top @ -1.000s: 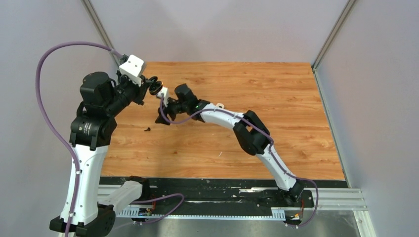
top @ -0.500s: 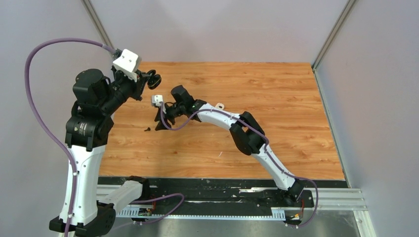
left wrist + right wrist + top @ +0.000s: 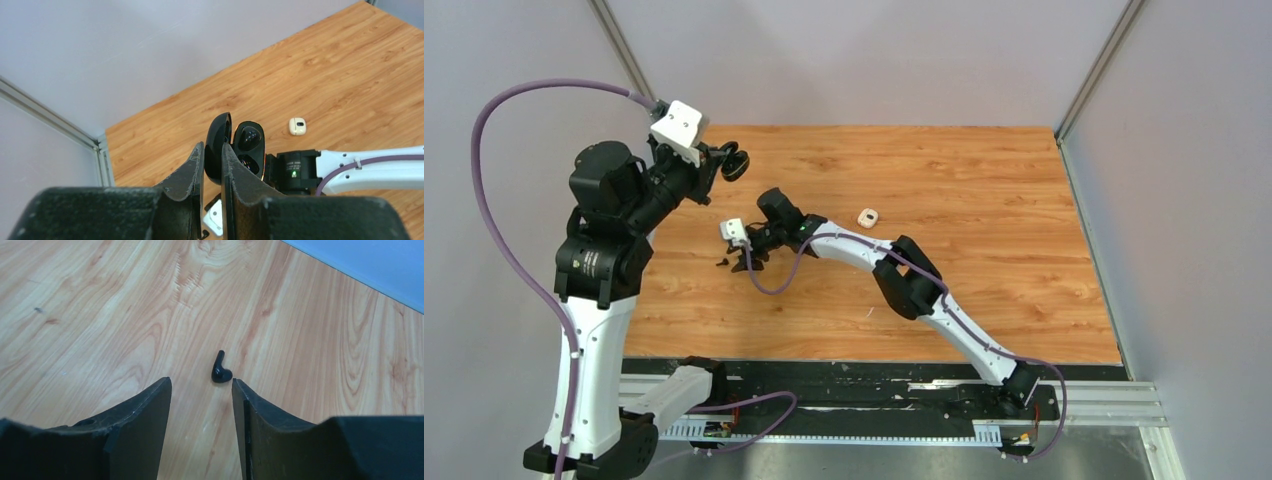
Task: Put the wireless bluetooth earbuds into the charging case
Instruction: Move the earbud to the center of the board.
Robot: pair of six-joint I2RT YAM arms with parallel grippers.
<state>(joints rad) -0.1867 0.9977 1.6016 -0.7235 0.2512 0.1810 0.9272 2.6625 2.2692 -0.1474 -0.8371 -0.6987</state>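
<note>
Grey walls close in a wood-grain table (image 3: 984, 200). The left gripper (image 3: 212, 150), raised above the table's 10 o'clock corner, is clamped on an open glossy black charging case (image 3: 248, 137). The right gripper (image 3: 201, 385) sits low, its fingers parted. A tiny black stemmed earbud (image 3: 220, 371) lies on the wood just beyond the gap at 1 o'clock. In the top view a small white rounded case (image 3: 868, 216) rests at 2 o'clock from that gripper, well apart.

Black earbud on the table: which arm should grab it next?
Right. The right gripper is open with the black earbud just beyond its fingertips; the left gripper is shut on the open black charging case.
</note>
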